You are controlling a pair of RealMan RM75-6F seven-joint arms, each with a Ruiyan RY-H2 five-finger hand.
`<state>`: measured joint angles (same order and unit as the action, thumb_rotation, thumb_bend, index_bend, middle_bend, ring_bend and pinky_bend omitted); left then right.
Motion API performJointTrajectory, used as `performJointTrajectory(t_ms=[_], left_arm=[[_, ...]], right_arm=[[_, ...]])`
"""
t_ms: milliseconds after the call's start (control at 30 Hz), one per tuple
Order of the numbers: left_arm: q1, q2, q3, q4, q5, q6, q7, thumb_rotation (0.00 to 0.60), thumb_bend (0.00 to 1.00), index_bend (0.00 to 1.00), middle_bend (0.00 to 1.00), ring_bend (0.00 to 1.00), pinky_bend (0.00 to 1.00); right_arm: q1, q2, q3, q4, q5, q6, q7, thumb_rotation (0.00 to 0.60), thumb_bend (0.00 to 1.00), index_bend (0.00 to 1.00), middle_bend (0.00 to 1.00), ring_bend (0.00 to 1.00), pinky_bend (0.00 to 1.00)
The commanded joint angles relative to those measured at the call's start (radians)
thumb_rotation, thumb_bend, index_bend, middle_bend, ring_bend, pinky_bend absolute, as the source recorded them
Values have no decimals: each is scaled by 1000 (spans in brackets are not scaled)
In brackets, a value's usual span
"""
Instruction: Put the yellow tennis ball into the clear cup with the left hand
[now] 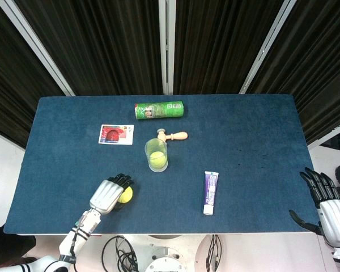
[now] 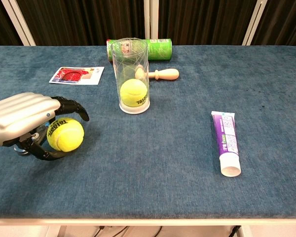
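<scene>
The yellow tennis ball (image 1: 125, 195) (image 2: 65, 134) lies on the blue table near the front left. My left hand (image 1: 107, 194) (image 2: 24, 116) wraps around it, fingers curled over its top and thumb hooked under its front. The ball still rests on the cloth. The clear cup (image 1: 156, 154) (image 2: 130, 74) stands upright at mid-table, to the right of and beyond the hand, with another yellow tennis ball (image 2: 133, 93) inside it. My right hand (image 1: 327, 207) hangs off the table's front right corner, fingers spread and holding nothing.
A green can (image 1: 158, 109) (image 2: 158, 49) lies at the back. A wooden handle (image 1: 173, 135) (image 2: 160, 74) lies just behind the cup. A red card (image 1: 116, 134) (image 2: 76, 75) is at the back left, and a purple toothpaste tube (image 1: 211, 192) (image 2: 227, 143) lies front right.
</scene>
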<state>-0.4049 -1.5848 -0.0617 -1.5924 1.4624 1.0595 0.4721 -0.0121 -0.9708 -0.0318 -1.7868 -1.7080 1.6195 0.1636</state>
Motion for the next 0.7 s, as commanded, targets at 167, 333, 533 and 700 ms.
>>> performJointTrajectory(t_ms=[167, 333, 533, 700], left_arm=[[-13, -12, 17, 36, 39, 34, -57, 600, 254, 363, 424, 444, 708], [-17, -8, 16, 32, 77, 83, -70, 600, 260, 414, 493, 481, 712], [-31, 111, -57, -127, 60, 131, -29, 600, 260, 447, 503, 483, 711], [-62, 228, -146, -264, 22, 144, 68, 600, 260, 463, 506, 483, 710]], right_arm=[[-2, 4, 5, 1, 10, 3, 12, 600, 176, 0, 0, 0, 0], [-2, 6, 6, 0, 11, 0, 13, 600, 176, 0, 0, 0, 0], [-2, 6, 6, 1, 11, -2, 16, 600, 176, 0, 0, 0, 0], [-1, 8, 5, 4, 2, 0, 17, 600, 176, 0, 0, 0, 0]])
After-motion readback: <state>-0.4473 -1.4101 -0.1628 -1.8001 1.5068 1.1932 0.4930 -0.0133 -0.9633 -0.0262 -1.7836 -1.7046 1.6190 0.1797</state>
